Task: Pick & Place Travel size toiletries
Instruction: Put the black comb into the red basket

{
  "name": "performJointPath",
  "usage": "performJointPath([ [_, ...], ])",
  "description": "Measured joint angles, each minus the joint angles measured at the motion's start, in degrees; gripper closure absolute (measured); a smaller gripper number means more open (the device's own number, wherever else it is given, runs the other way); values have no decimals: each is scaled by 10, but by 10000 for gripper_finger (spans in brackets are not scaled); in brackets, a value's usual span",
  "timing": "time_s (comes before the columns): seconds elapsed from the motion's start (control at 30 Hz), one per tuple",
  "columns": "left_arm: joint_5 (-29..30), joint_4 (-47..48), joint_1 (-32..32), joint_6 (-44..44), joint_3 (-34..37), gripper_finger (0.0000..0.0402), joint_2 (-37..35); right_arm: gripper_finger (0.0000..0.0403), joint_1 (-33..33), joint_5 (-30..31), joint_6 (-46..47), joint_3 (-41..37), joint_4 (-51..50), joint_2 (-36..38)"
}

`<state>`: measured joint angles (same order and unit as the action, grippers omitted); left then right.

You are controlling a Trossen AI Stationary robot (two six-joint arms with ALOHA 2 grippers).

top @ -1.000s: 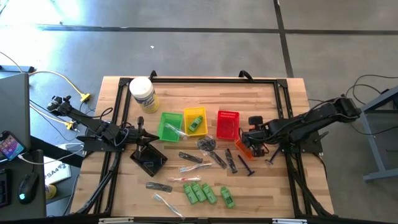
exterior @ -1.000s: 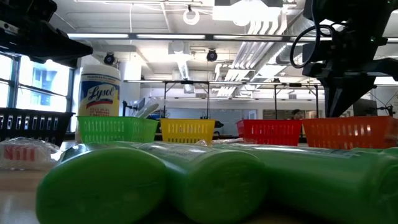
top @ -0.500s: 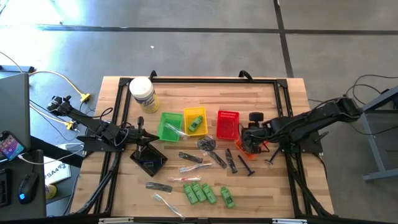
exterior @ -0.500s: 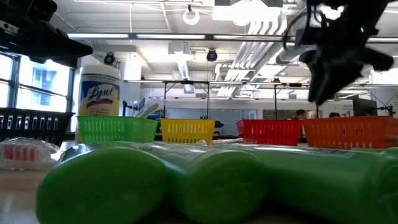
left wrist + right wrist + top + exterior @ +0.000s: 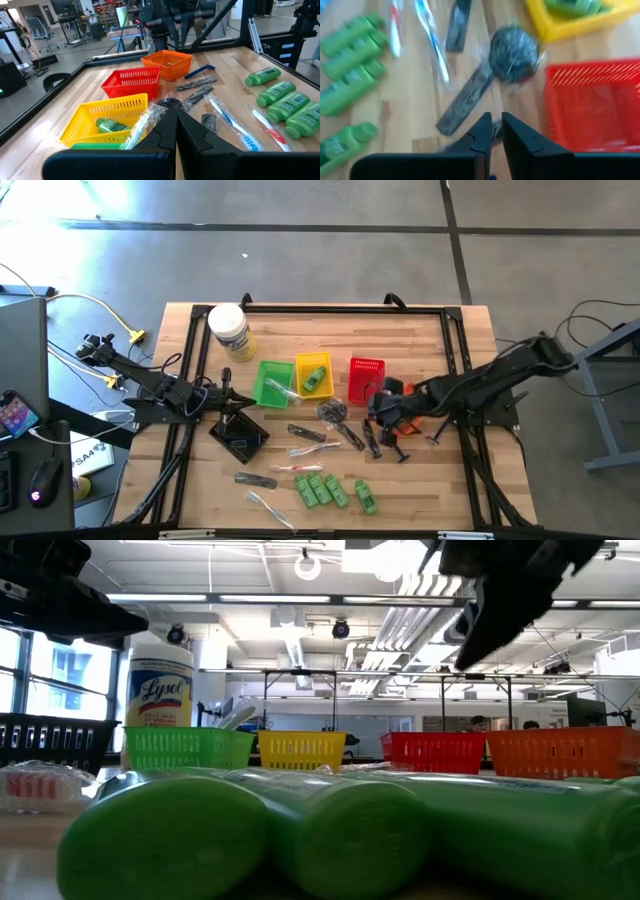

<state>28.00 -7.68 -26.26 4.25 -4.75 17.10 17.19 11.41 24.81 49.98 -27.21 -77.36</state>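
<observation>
Right tool (image 5: pixel 372 412) raised well above the middle of the worktop (image 5: pixel 440 480), just in front of the red basket (image 5: pixel 366 378) and beside the orange basket (image 5: pixel 167 62). Fingers nearly pressed together in the right wrist view, a narrow slit between them, nothing seen pinched. Directly past the tips: dark flat sticks (image 5: pixel 465 102) and a dark round wrapped piece (image 5: pixel 515 55).

Left tool (image 5: pixel 228 402) parked by the black basket (image 5: pixel 240 438), fingers pressed together, empty.

Toiletries spread across the front half of the worktop: green bottles (image 5: pixel 322 489) in a row near the front edge, wrapped toothbrushes (image 5: pixel 227 120) beside them, a blue razor (image 5: pixel 199 72) next to the orange basket. One green bottle already lying in the yellow basket (image 5: pixel 314 375); a clear-wrapped stick poking from the green basket (image 5: pixel 272 382).

Handling, as a judgement: all light. Dark sticks stiff and thin, lying flat, so little height to catch; best taken across the narrow width near the middle, tips pressed close to the wood. Wrappers likely slick and crinkly, apt to slip or twist. Green bottles round and smooth, prone to rolling; best gripped across the body, not the cap. Round wrapped piece soft-looking, likely best pinched at its edge.
</observation>
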Motion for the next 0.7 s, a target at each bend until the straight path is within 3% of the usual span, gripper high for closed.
performJointPath([
  [0.2, 0, 2, 0, 0, 0, 402, 0, 372, 9, -49, 4, 0, 84, -97],
  [0.47, 1, 2, 0, 3, 0, 402, 0, 280, -10, -132, 5, 0, 166, -177],
  [0.7, 2, 2, 0, 1, 0, 402, 0, 230, -12, -125, 8, 3, 190, -217],
])
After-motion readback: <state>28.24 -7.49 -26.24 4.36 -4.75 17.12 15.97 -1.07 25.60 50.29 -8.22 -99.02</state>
